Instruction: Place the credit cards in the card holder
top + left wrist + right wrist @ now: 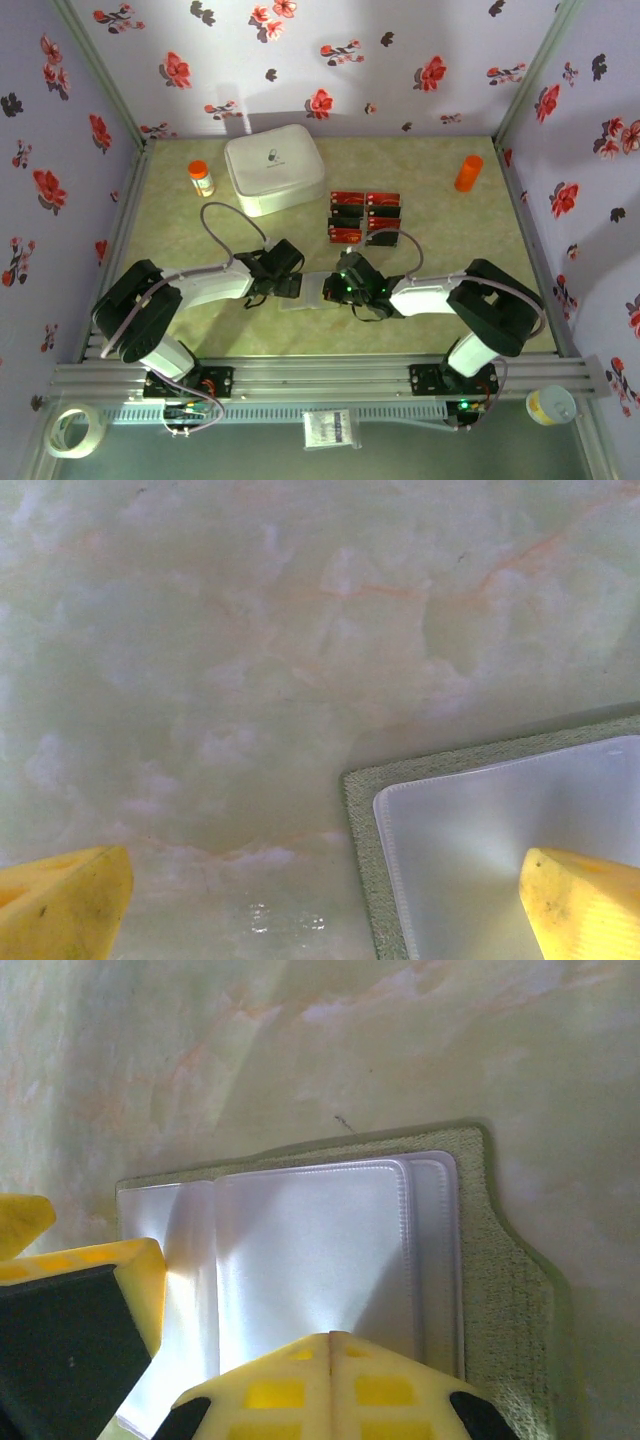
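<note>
The card holder (312, 293) lies open on the table between my two grippers, an olive-green wallet (510, 1300) with clear plastic pockets (310, 1250) facing up. Its near corner (358, 820) shows in the left wrist view. My right gripper (332, 1340) is shut, its joined tips resting on a clear pocket. My left gripper (320, 920) stands open astride the holder's edge, one finger (585, 900) over the plastic and the other (60, 905) over bare table. The credit cards (365, 215), red and black, lie in a block behind the holder, untouched.
A big white rounded box (272, 167) stands at the back, with a small orange-capped bottle (201, 178) to its left. An orange cylinder (468, 172) stands at the back right. Tape rolls (77, 428) sit below the rail, off the table.
</note>
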{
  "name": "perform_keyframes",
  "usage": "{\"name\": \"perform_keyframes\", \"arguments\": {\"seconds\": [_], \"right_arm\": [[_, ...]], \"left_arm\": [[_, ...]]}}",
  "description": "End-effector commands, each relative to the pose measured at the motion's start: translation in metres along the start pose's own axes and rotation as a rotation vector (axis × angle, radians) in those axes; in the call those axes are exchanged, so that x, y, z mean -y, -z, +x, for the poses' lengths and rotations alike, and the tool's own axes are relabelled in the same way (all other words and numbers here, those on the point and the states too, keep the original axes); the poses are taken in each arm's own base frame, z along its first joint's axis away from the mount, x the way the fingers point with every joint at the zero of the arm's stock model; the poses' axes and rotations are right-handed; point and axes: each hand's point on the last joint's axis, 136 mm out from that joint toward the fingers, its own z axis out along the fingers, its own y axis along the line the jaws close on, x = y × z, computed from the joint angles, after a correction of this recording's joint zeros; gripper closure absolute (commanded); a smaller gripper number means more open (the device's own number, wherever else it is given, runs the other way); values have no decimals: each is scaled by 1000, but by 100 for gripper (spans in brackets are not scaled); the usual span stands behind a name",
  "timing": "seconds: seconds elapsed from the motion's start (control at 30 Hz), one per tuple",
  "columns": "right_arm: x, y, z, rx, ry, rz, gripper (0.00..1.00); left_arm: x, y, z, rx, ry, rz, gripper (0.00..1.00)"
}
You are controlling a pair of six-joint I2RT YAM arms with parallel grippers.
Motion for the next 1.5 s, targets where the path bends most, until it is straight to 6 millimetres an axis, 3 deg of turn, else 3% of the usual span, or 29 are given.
{"name": "perform_keyframes", "arguments": {"seconds": [0.0, 0.13, 0.23, 0.43, 0.67, 0.83, 0.97, 1.47], "right_arm": [[14, 4, 7, -3, -14, 54, 100], [2, 11, -1, 14, -5, 26, 100], [-14, 23, -18, 40, 30, 13, 100], [-28, 59, -82, 115, 149, 70, 99], [-22, 76, -130, 36, 414, 202, 66], [-18, 66, -135, -91, 603, 275, 62], [-4, 55, -141, -148, 711, 376, 62], [6, 23, -152, -220, 919, 538, 61]], "left_arm": [[-25, -8, 7, -16, -18, -107, 0], [-25, -5, 5, -11, -15, -103, 0], [-24, -2, 5, -7, 2, -86, 0], [-21, 5, 4, 1, 18, -58, 0], [-17, 9, -2, 9, 13, -42, 0], [-15, 8, -4, 6, -3, -44, 0], [-13, 8, -7, 8, -10, -45, 0], [-12, 10, -11, 11, -12, -43, 0]]}}
